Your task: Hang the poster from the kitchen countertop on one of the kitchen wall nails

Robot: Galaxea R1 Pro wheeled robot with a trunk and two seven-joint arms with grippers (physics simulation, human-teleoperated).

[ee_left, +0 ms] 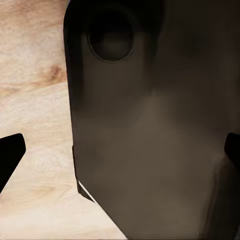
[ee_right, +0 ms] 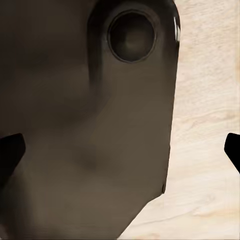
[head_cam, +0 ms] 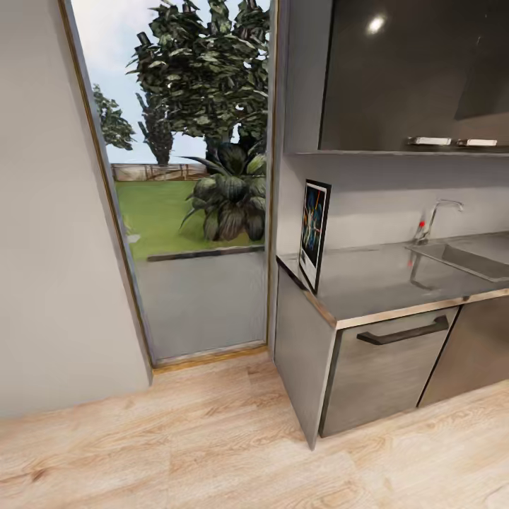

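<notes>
Poster (head_cam: 314, 233) in a black frame stands upright at the near left end of the kitchen countertop (head_cam: 382, 283), seen almost edge-on and leaning toward the wall. It is likely light, rigid and flat, probably smooth-faced, so holding it by a side edge of the frame seems safest. A sink (head_cam: 470, 260) and a chrome tap (head_cam: 433, 219) sit farther right along the worktop. Each wrist view looks down at wood floor (head_cam: 177, 445) past a dark robot part, with fingertips (ee_left: 10, 152) of the left gripper and fingertips (ee_right: 10, 150) of the right gripper spread wide and empty, well away from the poster.
</notes>
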